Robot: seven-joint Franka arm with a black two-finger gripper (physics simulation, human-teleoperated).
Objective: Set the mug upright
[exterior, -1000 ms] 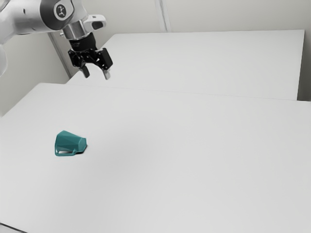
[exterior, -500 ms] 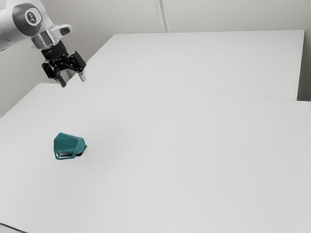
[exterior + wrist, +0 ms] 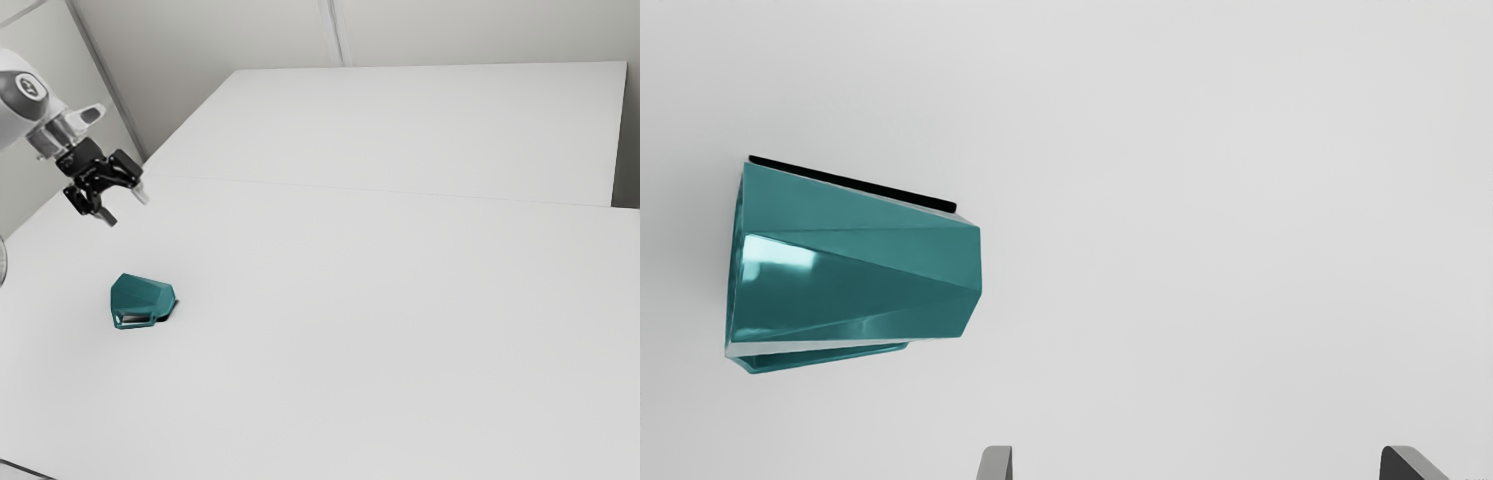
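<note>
- We are looking at a teal mug (image 3: 142, 297) that is lying on its side on the white surface (image 3: 400, 340), not standing upright.
- Its long axis is running level: the wide mouth (image 3: 735, 267) is facing the exterior view's left, the narrow base is pointing to its right, and the handle (image 3: 134, 322) is resting low on the exterior camera's side.
- Our tool (image 3: 125, 206) is hovering above the surface, well apart from the mug; its fingers (image 3: 996, 465) are standing wide open and holding nothing.
- From the wrist, we are seeing the mug outside the finger gap, base end nearer, its axis running roughly along the line joining the fingertips.
- We are judging that a grip across its sides is needing a shift toward the mug and about a quarter turn.
</note>
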